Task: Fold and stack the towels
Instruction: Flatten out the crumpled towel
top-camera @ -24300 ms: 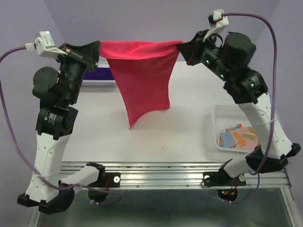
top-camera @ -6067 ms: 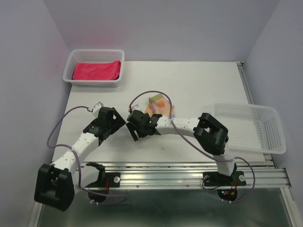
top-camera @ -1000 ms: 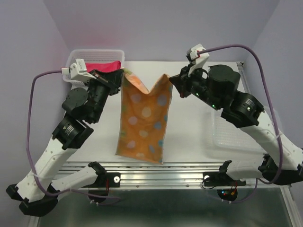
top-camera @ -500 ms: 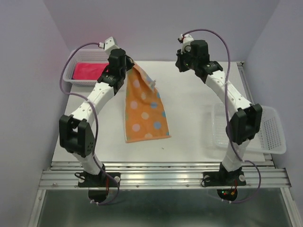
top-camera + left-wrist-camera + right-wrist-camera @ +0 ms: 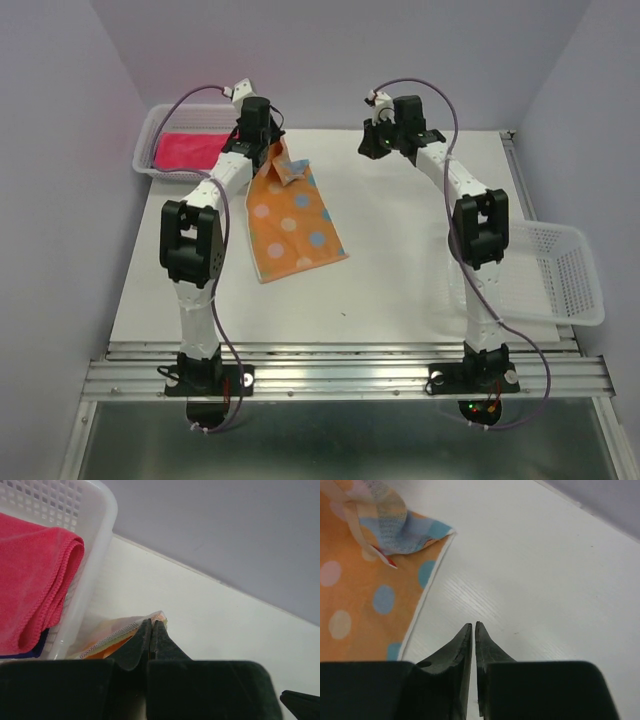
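Observation:
An orange towel [image 5: 295, 220] with blue and white dots lies spread on the table, its far corner lifted. My left gripper [image 5: 268, 150] is shut on that corner [image 5: 159, 616], right beside the back-left basket. A pink-red towel [image 5: 30, 575] lies folded in that basket, with a strip of deep purple cloth [image 5: 35, 652] under it. My right gripper [image 5: 473, 625] hovers over bare table to the right of the orange towel [image 5: 360, 590]. Its jaws stand all but together with nothing between them. In the top view the right gripper [image 5: 374, 142] is at the back centre.
The white mesh basket [image 5: 150, 125] with the pink-red towel [image 5: 190, 148] stands at the back left, against the wall. A second white mesh basket [image 5: 575, 270] sits at the right edge. Both arms stretch far toward the back wall.
A second ago both grippers held the orange towel hanging between them. The right one has let go. The left has reached back and laid the towel down onto the table.

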